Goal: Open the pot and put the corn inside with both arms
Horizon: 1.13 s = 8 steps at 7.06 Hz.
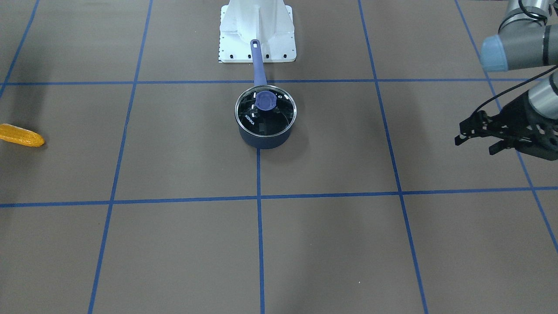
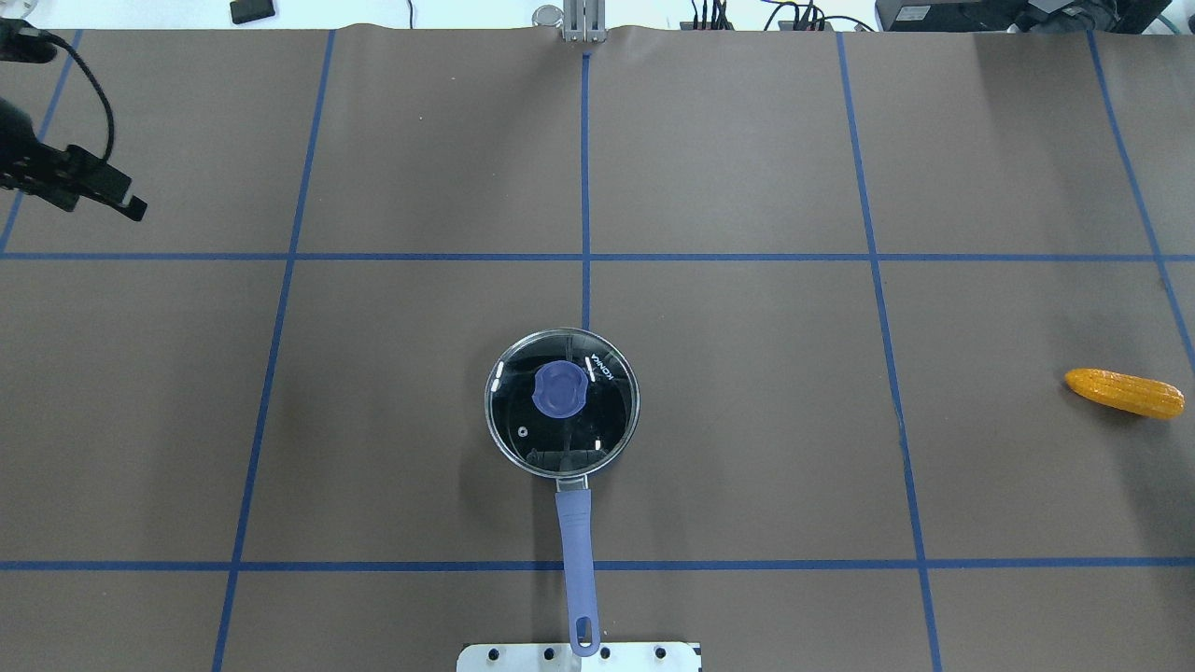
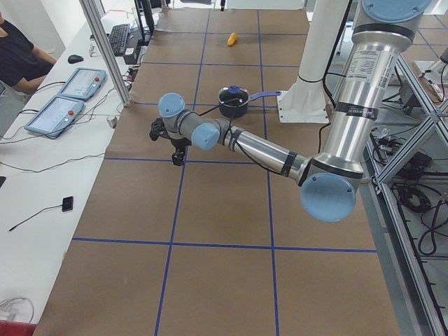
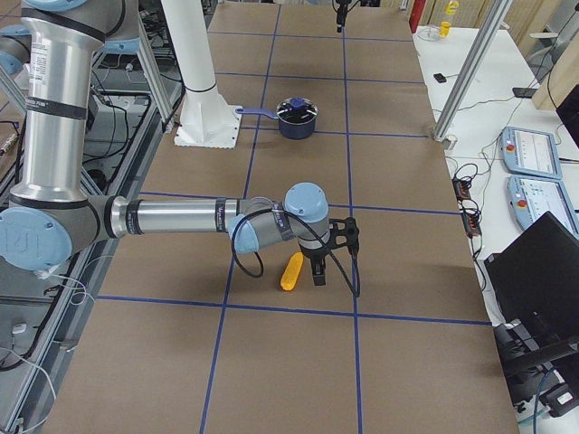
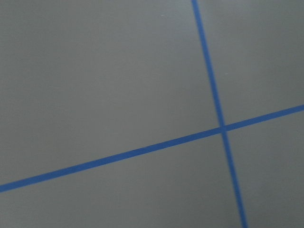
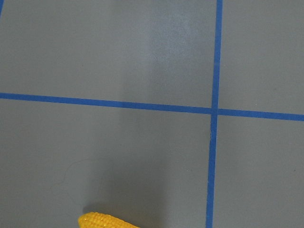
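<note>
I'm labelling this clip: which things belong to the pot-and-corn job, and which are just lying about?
Job: dark navy saucepan with purple handle; round glass lid with purple knob; yellow-orange corn cob; black left claw.
Lying about: white mounting base; light-blue control tablet; black computer mouse.

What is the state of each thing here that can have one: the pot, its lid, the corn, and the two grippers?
Pot: closed, upright on the table.
Lid: seated on the pot.
Corn: lying on the table, not held.
Left gripper: fingers open, empty, far from the pot.
Right gripper: near the corn, not touching it; open or shut cannot be told.
</note>
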Motion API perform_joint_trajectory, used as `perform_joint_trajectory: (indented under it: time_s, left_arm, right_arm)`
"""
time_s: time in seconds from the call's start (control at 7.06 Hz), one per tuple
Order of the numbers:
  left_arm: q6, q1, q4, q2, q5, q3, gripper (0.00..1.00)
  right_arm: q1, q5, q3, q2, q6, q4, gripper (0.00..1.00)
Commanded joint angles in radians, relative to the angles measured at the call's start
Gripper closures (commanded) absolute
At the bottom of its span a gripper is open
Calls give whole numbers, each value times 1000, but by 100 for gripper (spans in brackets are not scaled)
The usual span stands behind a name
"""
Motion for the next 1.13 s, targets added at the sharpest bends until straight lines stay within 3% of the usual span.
perform_joint_trajectory:
  time_s: [0.0, 0.14, 0.71, 0.99]
  left_arm:
    - [-90, 143, 377, -207, 152, -134, 0]
    - [-147, 229, 486, -258, 209, -192, 0]
    - [-359, 390, 483, -381, 260, -187, 0]
    - [-384, 452, 477, -461, 299, -121, 0]
  right_arm:
    - [-12, -8, 0, 0, -1, -4, 0]
    - [-44, -2, 0, -1, -1, -5, 0]
    - [-195, -63, 8, 12, -14, -2, 0]
    - [-248, -98, 3, 19, -17, -2, 0]
